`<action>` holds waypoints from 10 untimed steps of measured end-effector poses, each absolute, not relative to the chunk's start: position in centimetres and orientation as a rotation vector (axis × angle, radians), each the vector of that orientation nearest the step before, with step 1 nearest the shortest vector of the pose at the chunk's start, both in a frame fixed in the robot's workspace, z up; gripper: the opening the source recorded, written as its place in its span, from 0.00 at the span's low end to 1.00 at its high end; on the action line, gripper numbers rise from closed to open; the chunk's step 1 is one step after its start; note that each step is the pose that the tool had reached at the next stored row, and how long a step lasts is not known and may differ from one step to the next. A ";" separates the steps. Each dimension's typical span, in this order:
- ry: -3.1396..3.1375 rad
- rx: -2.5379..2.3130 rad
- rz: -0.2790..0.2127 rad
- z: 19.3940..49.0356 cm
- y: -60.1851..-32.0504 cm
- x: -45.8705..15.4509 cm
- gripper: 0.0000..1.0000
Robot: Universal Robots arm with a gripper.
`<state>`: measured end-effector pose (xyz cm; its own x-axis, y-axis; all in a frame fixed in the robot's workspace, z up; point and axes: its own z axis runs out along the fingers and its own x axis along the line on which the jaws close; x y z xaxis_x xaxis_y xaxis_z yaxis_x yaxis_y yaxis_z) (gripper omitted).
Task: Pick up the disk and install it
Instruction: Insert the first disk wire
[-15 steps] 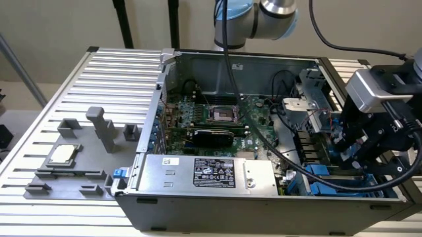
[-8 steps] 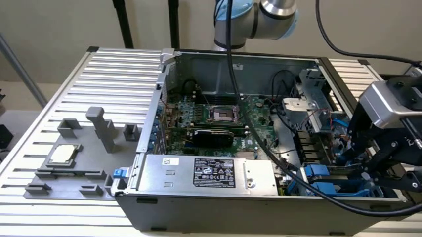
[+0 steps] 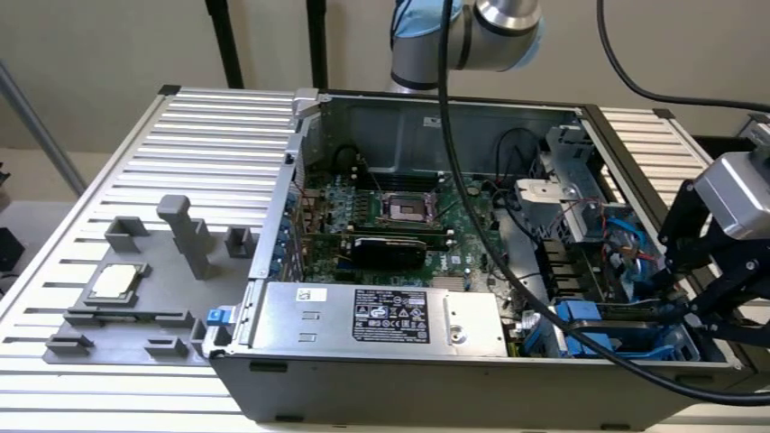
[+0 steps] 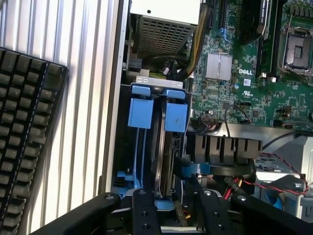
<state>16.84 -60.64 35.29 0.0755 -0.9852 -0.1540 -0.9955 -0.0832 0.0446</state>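
The disk stands on edge in the drive bay at the corner of the open computer case, its blue carrier tab at the far end. In the exterior view its blue frame shows low in the bay at the right. My gripper reaches down over the bay with one black finger on each side of the disk's near end, and is still part open. The gripper hangs at the case's right wall in the exterior view.
A second blue carrier tab sits in the slot beside the disk. The silver power supply box, motherboard and black cables crowd the case. A black keyboard lies outside it. A small square chip rests on the grey fixture.
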 end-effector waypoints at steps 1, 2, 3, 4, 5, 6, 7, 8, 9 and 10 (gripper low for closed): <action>2.073 -2.251 0.223 35.3 -60.6 17.0 0.38; 2.067 -2.255 0.226 35.3 -60.6 17.2 0.38; 2.060 -2.260 0.228 35.3 -60.6 17.3 0.38; 2.051 -2.266 0.230 35.3 -60.6 17.3 0.38; 2.042 -2.274 0.232 35.3 -60.6 17.4 0.38; 2.032 -2.283 0.233 35.3 -60.6 17.4 0.38; 2.022 -2.292 0.234 35.3 -60.6 17.5 0.38; 2.012 -2.301 0.235 35.3 -60.6 17.5 0.38; 2.000 -2.311 0.237 35.3 -60.6 17.5 0.38; 1.989 -2.321 0.238 35.2 -60.6 17.5 0.38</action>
<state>17.54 -60.64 35.24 0.1476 -0.9749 -0.1665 -0.9867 -0.1568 0.0433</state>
